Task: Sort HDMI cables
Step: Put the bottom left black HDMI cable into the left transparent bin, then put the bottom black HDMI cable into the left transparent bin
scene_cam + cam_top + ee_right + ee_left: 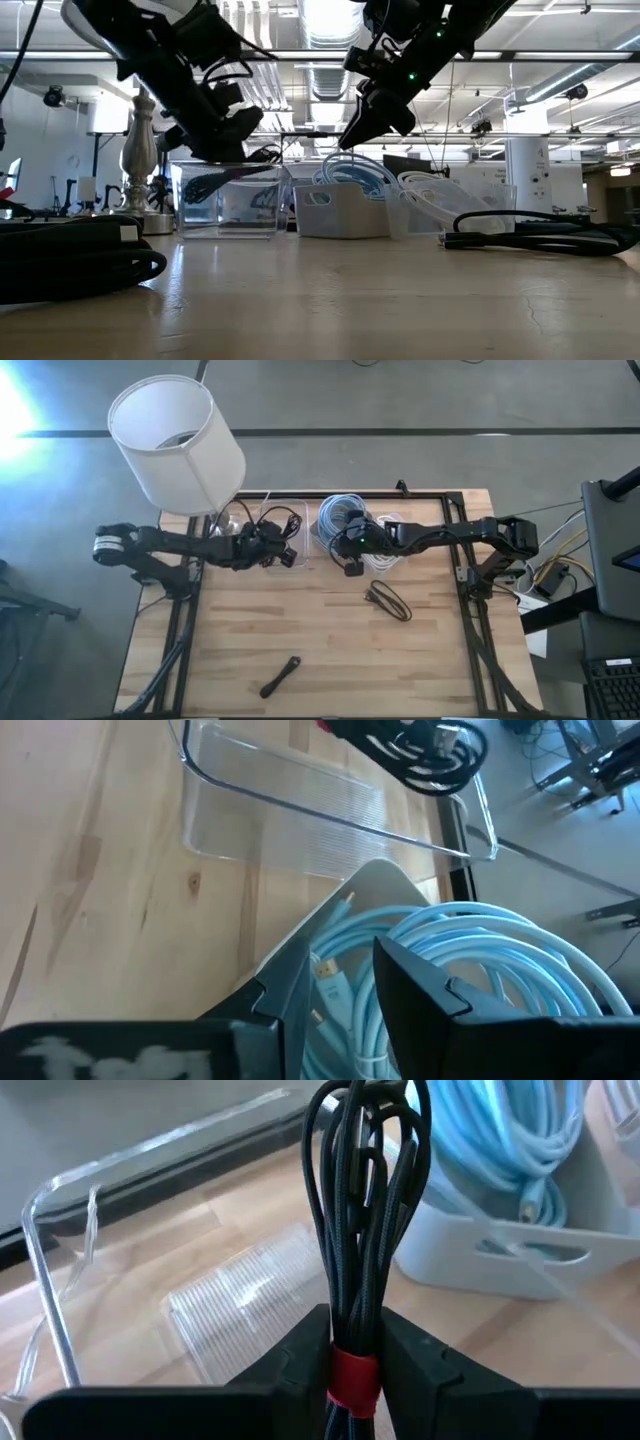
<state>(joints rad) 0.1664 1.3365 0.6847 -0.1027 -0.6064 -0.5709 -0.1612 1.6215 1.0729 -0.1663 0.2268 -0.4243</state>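
Black bundle over clear tub
Left gripper (355, 1365) pinches the black bundle (365, 1230) above the clear tub (60, 1310); early release risks snagging the rim. Right gripper (345, 985) jaws spread, empty, over the blue coil (500, 960).

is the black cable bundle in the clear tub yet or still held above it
Held above it: the left pincer grips the thin black tied cable bundle at its red tie, over the clear plastic tub.

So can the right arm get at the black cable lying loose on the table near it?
Probably yes. The black cable lies in the open on bare wood, nothing on it, and the right hand, hovering empty over the light blue coils, is close by.
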